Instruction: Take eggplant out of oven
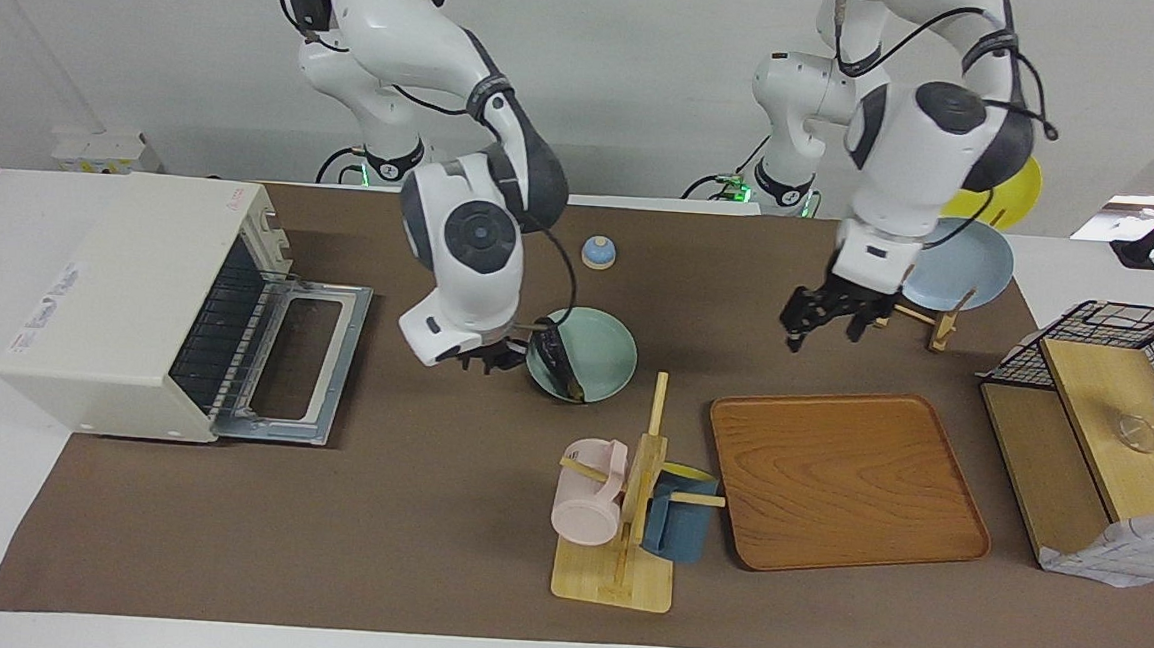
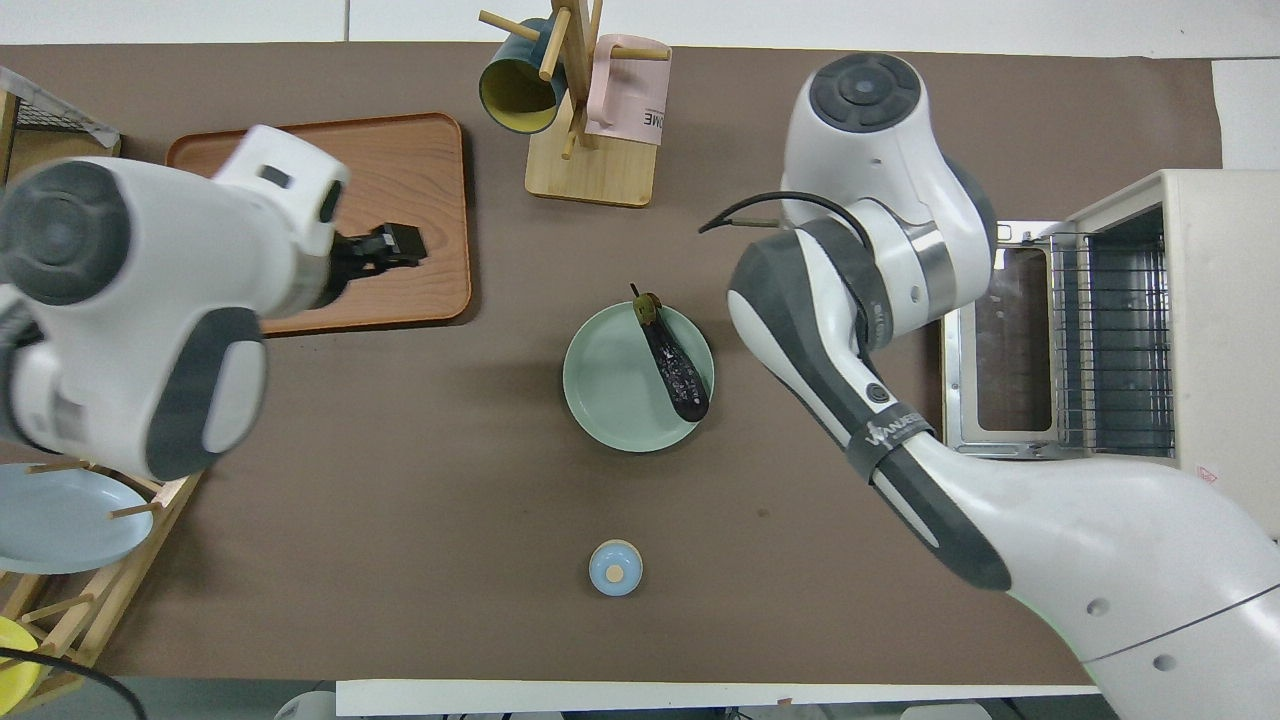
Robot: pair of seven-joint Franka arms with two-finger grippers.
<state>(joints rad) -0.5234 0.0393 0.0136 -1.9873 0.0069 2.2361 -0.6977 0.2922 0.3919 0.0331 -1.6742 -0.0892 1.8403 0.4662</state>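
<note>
The slender dark purple eggplant lies on the pale green round plate, outside the cream-white oven (door down). Right gripper, beside the plate: grip unclear. Left gripper hangs spread.

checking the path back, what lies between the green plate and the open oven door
In the overhead view only the right arm's forearm hangs over that stretch; the facing view shows the right gripper there, beside the green plate. The mat toward the oven door is otherwise bare.
</note>
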